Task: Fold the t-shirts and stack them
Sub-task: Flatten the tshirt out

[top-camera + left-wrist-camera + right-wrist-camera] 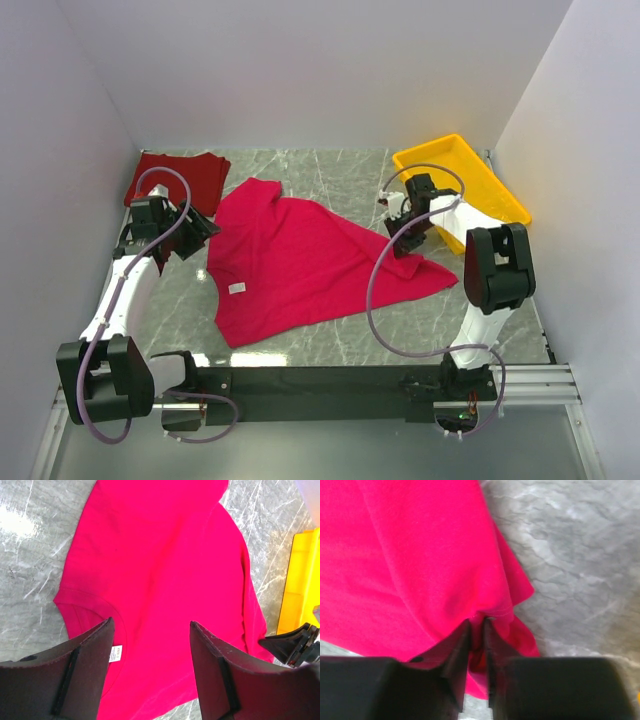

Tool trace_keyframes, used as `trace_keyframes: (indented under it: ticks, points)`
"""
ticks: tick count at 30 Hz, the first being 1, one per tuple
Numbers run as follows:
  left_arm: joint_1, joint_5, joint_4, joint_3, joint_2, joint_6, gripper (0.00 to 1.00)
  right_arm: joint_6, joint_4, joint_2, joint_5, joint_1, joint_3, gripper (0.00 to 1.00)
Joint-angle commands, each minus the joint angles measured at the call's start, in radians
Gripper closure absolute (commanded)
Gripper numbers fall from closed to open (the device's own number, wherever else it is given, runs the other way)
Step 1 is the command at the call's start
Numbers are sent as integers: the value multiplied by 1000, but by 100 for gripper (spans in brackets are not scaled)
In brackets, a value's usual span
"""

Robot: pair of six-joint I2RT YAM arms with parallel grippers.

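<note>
The crimson t-shirt [300, 265] lies spread and rumpled on the marble table, its white tag [238, 288] near the collar on the left. A darker maroon t-shirt [205, 170] lies folded at the back left. My left gripper [195, 235] hovers by the crimson shirt's left edge. In the left wrist view it [151, 622] stands open above the collar and tag [116, 654], with nothing between its fingers. My right gripper [400, 240] is at the shirt's right corner. In the right wrist view it [477, 621] is shut on a fold of the crimson cloth [410, 555] at the hem.
A yellow plastic tray [500, 190] sits at the back right, just behind the right arm, and shows in the left wrist view [300, 580]. White walls close in the table on the left, back and right. The black rail with the arm bases runs along the near edge.
</note>
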Motion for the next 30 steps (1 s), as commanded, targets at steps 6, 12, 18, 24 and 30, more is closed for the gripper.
trace_keyframes:
  ticks: [6, 12, 18, 24, 30]
  points:
    - [3, 22, 31, -9, -27, -7, 33, -37, 100, -146, -2, 60, -67, 84]
    - [3, 22, 28, -10, -30, -1, 33, -184, 120, -279, -32, 104, -168, 87]
    - [2, 35, 46, -32, -25, -8, 33, -367, 172, -476, 11, 252, -366, 82]
    - [3, 39, 45, -29, -19, -4, 33, -376, 123, -484, -43, 345, -417, 59]
    - [5, 38, 40, -29, -25, -1, 33, -180, 104, -461, -102, 224, -256, 42]
